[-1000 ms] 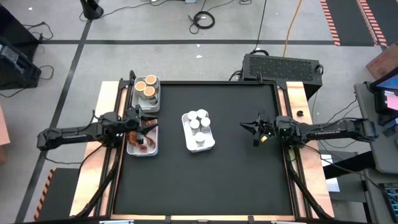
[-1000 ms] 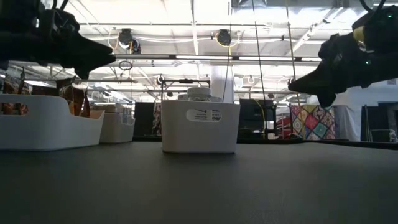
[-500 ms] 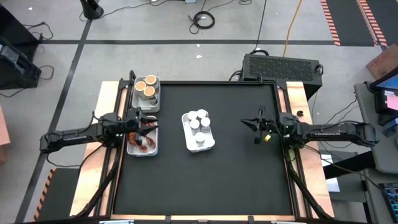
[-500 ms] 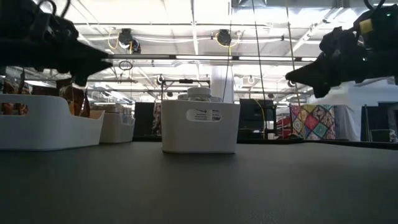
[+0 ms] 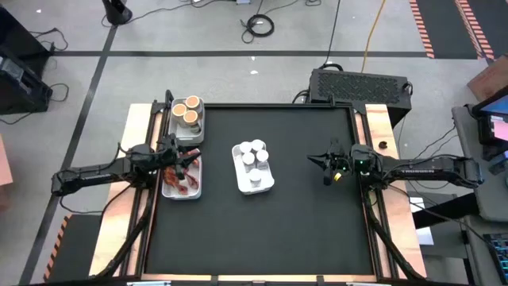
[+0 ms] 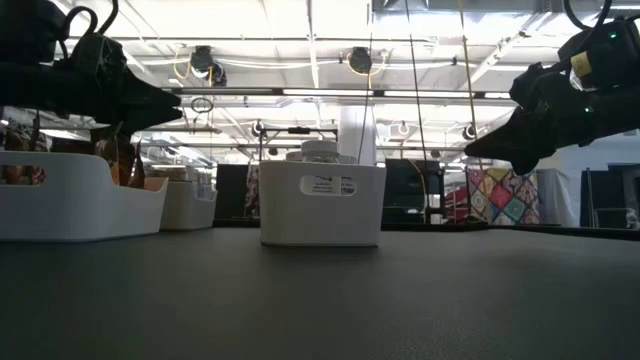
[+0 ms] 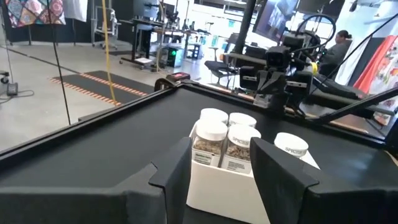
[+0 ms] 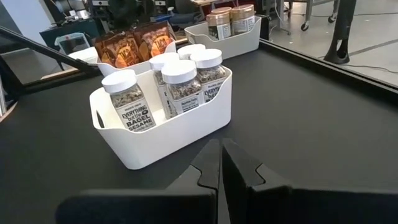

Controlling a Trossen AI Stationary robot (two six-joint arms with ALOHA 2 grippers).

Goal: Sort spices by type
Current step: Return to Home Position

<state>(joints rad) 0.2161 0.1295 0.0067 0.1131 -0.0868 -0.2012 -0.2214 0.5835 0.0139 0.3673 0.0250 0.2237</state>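
Three white trays stand on the black table. The far-left tray holds round orange-topped tubs. The tray below it holds reddish-brown packets. The middle tray holds white-capped jars. My left gripper hovers open over the packet tray with nothing between its fingers, pointing level toward the jar tray. My right gripper is shut and hangs above the table's right part, pointing at the jar tray.
Bare black table lies between the jar tray and my right gripper, and across the whole near half. A raised rim runs round the table. A black box stands beyond the far edge. A person sits in the room behind.
My left gripper has sunk slightly and rolled a little above the packet tray, staying open. My right gripper has swung a little at the wrist, staying shut. The trays have not moved.
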